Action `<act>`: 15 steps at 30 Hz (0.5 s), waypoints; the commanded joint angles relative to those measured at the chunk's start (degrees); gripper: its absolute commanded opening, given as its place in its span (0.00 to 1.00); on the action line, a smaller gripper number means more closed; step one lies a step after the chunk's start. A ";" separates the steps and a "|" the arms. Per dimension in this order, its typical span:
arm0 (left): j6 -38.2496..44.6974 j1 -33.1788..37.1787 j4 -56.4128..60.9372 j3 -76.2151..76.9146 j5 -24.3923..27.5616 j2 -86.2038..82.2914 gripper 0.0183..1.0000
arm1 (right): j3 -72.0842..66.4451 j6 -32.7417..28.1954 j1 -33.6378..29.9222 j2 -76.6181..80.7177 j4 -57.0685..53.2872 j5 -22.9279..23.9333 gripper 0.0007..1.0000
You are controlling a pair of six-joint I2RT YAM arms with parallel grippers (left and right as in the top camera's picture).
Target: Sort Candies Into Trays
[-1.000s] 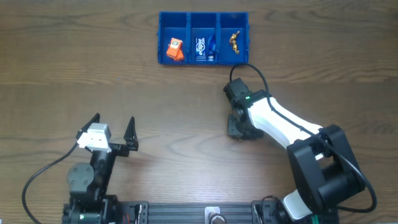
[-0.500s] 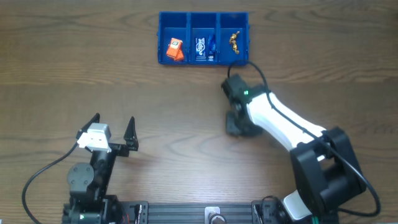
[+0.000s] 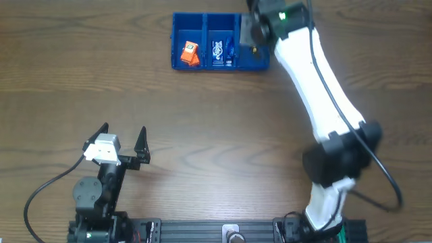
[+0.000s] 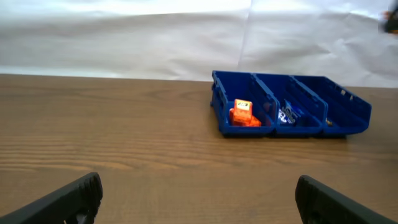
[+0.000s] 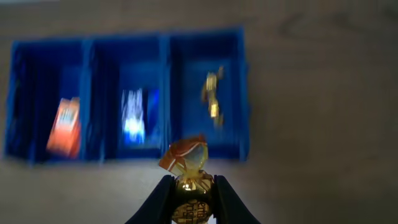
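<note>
Gold foil fills the right end effector, whose fingers are clamped on a wrapped candy with its twisted end sticking up past the tips. That end effector is lifted above the blue tray, over the side nearer the arms and about in line with the wall between the middle and right compartments; I cannot tell which of the two it is over. Inside the tray, a gold sweet lies in the right compartment, a blue sweet in the middle and an orange sweet in the left. The left end effector is spread wide, gripping nothing, high over the wooden tabletop, well apart from the tray.
</note>
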 commanded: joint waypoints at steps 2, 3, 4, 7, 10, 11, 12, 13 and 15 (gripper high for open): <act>0.20 0.24 -1.86 -1.14 1.05 -0.33 1.00 | 4.68 -3.45 -2.64 10.36 4.46 1.99 0.17; 0.20 0.24 -1.86 -1.14 1.05 -0.33 1.00 | 4.68 -3.45 -2.84 11.13 5.07 1.90 0.18; 0.20 0.24 -1.86 -1.14 1.05 -0.33 1.00 | 4.68 -3.45 -3.04 12.28 5.84 1.81 0.18; 0.20 0.24 -1.86 -1.14 1.05 -0.33 1.00 | 4.68 -3.45 -3.08 14.12 7.02 1.81 0.19; 0.20 0.24 -1.86 -1.14 1.05 -0.33 1.00 | 4.66 -3.45 -3.08 14.82 7.85 1.75 0.21; 0.20 0.24 -1.84 -1.14 1.05 -0.33 1.00 | 4.66 -3.50 -3.08 14.86 8.04 1.53 0.23; 0.20 0.24 -1.86 -1.14 1.05 -0.33 1.00 | 4.66 -3.48 -3.08 14.86 8.26 1.33 0.24; 0.20 0.24 -1.86 -1.14 1.05 -0.33 1.00 | 4.66 -3.50 -3.04 14.86 8.46 1.16 0.27; 0.20 0.24 -1.86 -1.14 1.05 -0.33 1.00 | 4.66 -3.52 -2.97 14.86 8.70 0.83 0.46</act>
